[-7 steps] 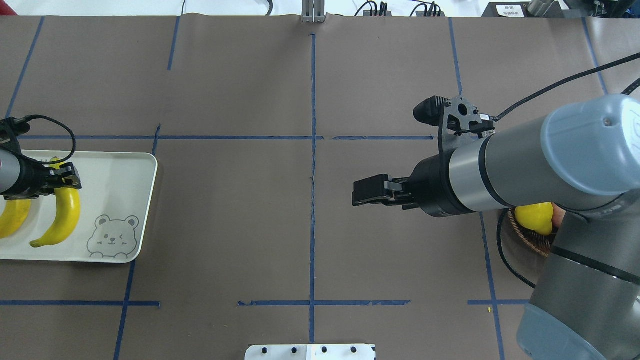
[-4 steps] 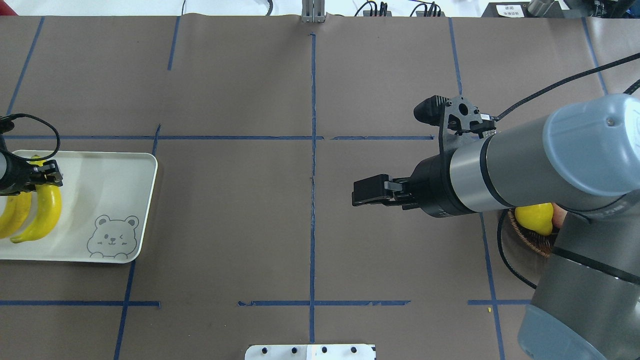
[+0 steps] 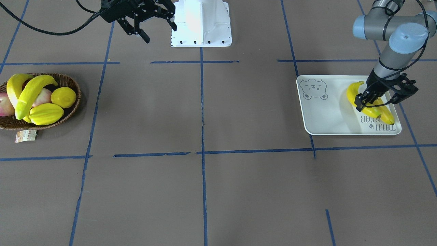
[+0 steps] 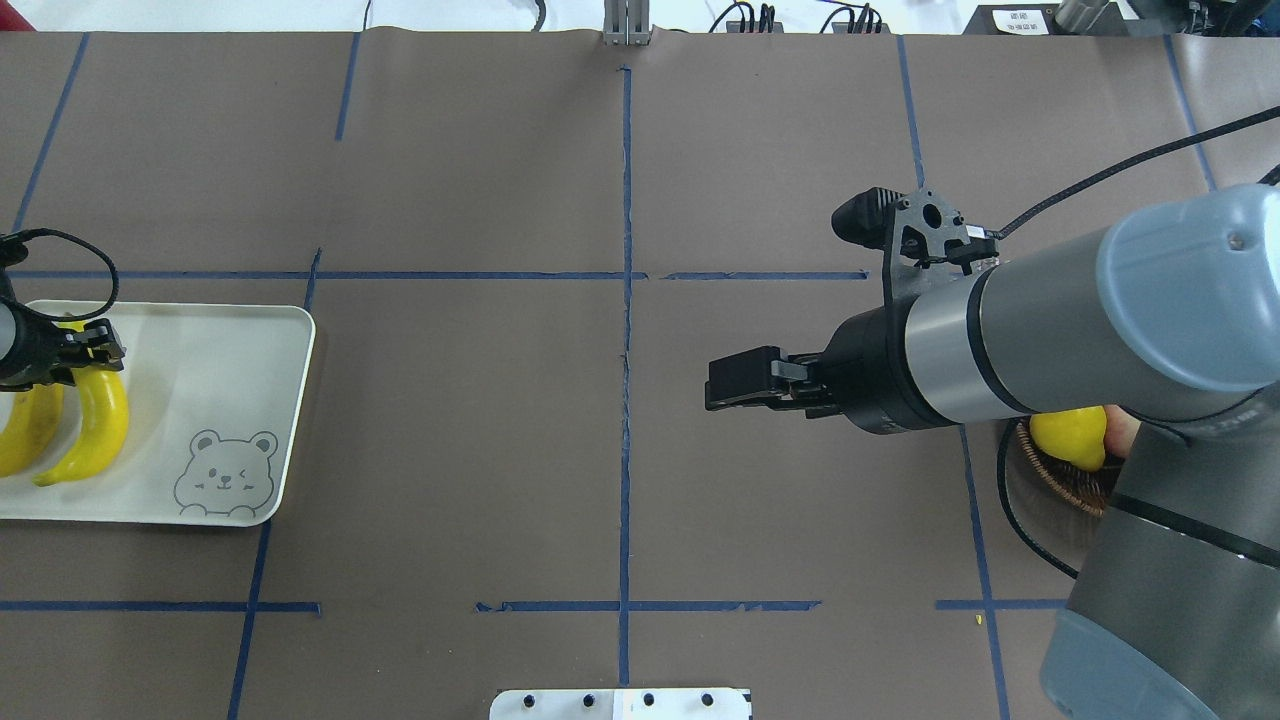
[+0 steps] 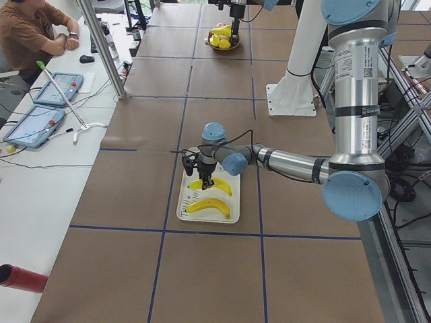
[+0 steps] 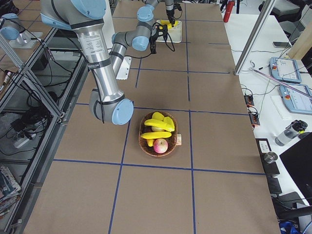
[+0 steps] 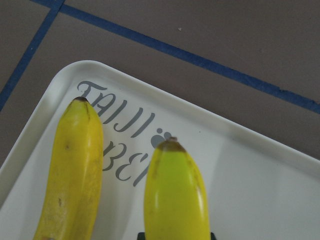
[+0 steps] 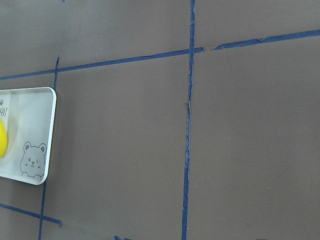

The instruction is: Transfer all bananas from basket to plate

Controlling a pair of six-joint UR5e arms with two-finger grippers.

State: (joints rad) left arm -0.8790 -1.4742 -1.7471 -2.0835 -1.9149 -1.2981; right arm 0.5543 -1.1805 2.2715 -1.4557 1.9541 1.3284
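The held banana (image 3: pixel 351 91), tinged green, is pinched across its width by the left gripper (image 3: pixel 369 104). The gripper is pointed downward and closed onto it toward the end nearest the grey lettering (image 7: pixel 120 117). Whether this banana is resting on the plate (image 3: pixel 326 118) or is kept just above it cannot be told. The second plate banana (image 3: pixel 388 117) is laid just beside it, on the side away from the bear drawing (image 4: pixel 225 475), with its far tip also brought close to the lettering corner; whether the two are touching cannot be told. The plate is set at the end of the table (image 4: pixel 450 450) on the robot's left. At the opposite end the wicker basket (image 3: pixel 78 102) is placed, with a paper tag (image 3: pixel 25 135) at its rim. The two basket bananas (image 3: pixel 32 93) are lying in it together with a lemon (image 3: pixel 63 97), a starfruit (image 3: pixel 46 114) and reddish round fruit (image 3: pixel 5 108). The right gripper (image 3: pixel 160 34) is held raised above the table on the robot's side, near the white base plate (image 3: pixel 201 24) and well apart from the basket, with its fingers spread and nothing between them. The table is covered in brown paper marked with blue tape lines (image 4: pixel 625 300). At a side bench a seated person (image 5: pixel 30 30) is visible.
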